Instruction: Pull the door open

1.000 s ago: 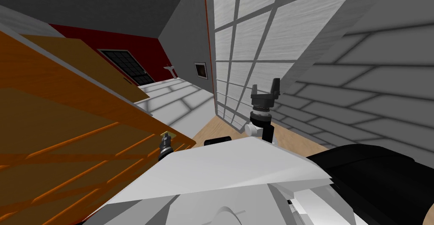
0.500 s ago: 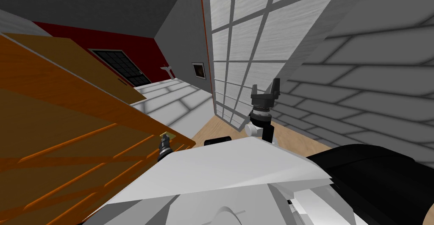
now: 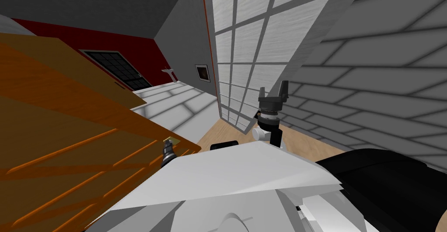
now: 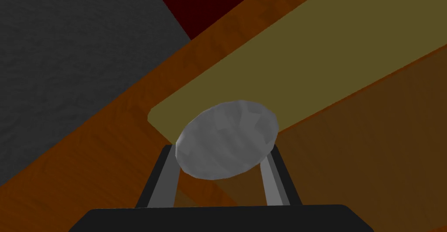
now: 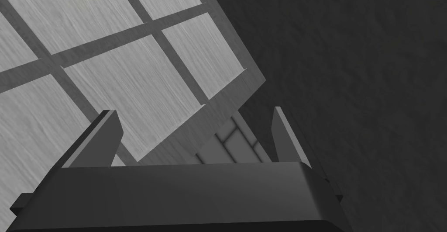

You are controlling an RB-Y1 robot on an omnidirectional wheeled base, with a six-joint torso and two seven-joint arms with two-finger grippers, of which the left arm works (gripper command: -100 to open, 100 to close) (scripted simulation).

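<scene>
An orange-brown door [image 3: 65,124] slants across the left of the head view, swung partly open. At its free edge sits a yellowish plate [image 3: 173,140] with a round grey knob [image 4: 227,140] on it. My left gripper [image 3: 168,150] is at that edge, and in the left wrist view my left gripper [image 4: 222,172] is shut on the knob, a finger [image 4: 162,182] pressing each side. My right gripper [image 3: 273,91] is raised in front of me, apart from the door, and stands open [image 5: 196,131] with nothing between its fingers.
Through the doorway a pale tiled floor [image 3: 174,107] leads to a dark red wall with a black paned door [image 3: 118,70]. A white gridded panel [image 3: 249,59] stands ahead beside a grey wall. A wood floor strip [image 3: 227,133] lies under me.
The whole head view has shifted a little to the left, so I have moved. The orange-brown door's far edge sits further left and the doorway gap looks slightly wider. Both grippers keep their pose.
</scene>
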